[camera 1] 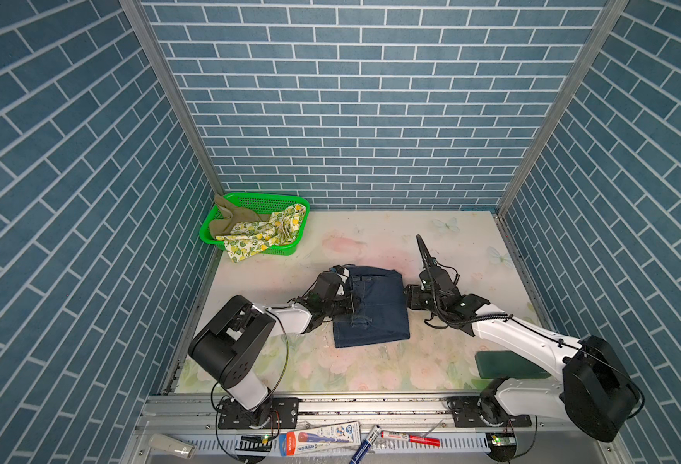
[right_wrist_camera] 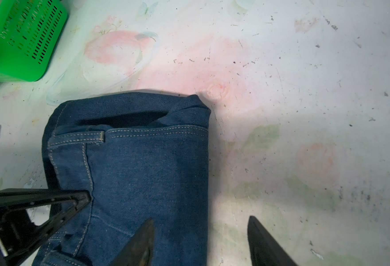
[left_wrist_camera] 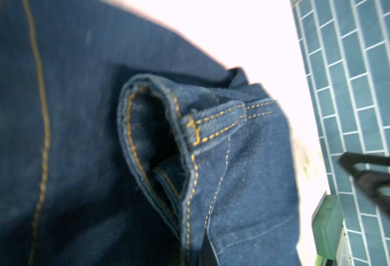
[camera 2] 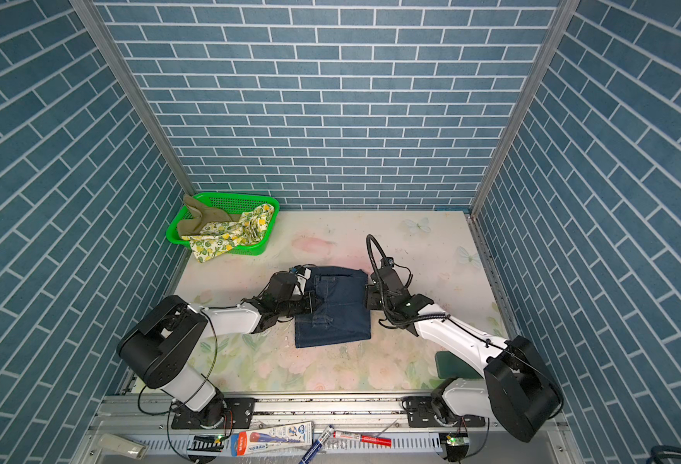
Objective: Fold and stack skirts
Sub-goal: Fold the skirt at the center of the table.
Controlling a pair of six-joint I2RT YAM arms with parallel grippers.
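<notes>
The dark blue denim skirt (camera 1: 375,309) (camera 2: 337,305) lies folded into a rectangle mid-table. My left gripper (camera 1: 348,304) (camera 2: 312,303) is at the skirt's left edge, shut on the denim near the waistband; in the left wrist view the cloth (left_wrist_camera: 247,184) covers the fingers. My right gripper (camera 1: 407,298) (camera 2: 367,298) (right_wrist_camera: 201,220) is open astride the skirt's right edge (right_wrist_camera: 143,161), one finger over denim and one over the table. The lemon-print skirt (camera 1: 262,235) (camera 2: 230,233) and the khaki skirt (camera 1: 228,217) (camera 2: 198,217) lie crumpled in the basket, the lemon one spilling over its front.
The green mesh basket (camera 1: 258,197) (camera 2: 226,195) (right_wrist_camera: 16,46) stands in the back left corner. A dark green block (camera 1: 503,363) (camera 2: 451,363) sits at the front right under my right arm. Pens and a package (camera 1: 323,438) lie on the front rail. Brick-patterned walls enclose three sides.
</notes>
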